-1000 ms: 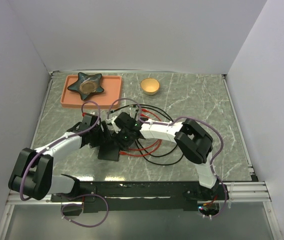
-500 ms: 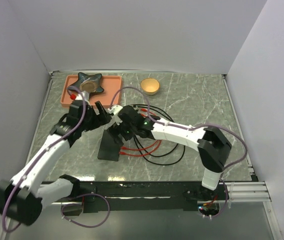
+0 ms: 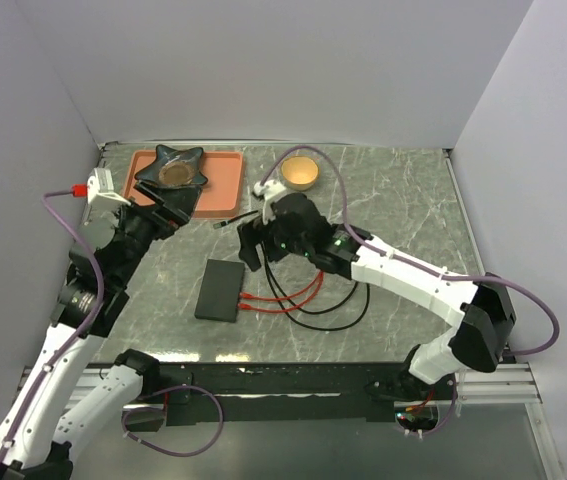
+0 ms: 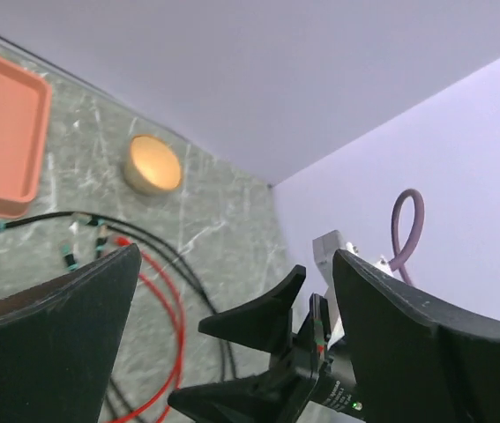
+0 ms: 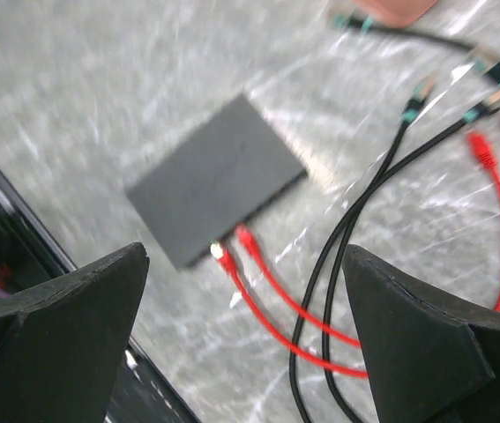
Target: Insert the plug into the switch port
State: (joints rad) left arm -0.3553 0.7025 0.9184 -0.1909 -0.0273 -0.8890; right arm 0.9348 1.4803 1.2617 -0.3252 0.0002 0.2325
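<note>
While both arms hover above the marble table (image 3: pixel 413 220), each pincer stands released and holds nothing. The left gripper (image 4: pixel 236 260) is up at the left, by the near edge of the salmon tray (image 3: pixel 225 190). The right gripper (image 3: pixel 252 245) hangs just far of the black switch box (image 3: pixel 221 290), which lies flat near the table's middle. Two red plugs (image 5: pixel 244 234) meet its right edge close to the near corner; whether either sits in a switch port cannot be told. Black cables (image 3: pixel 308 322) loop to the right, and a yellow bowl (image 3: pixel 299 172) stands far back.
</note>
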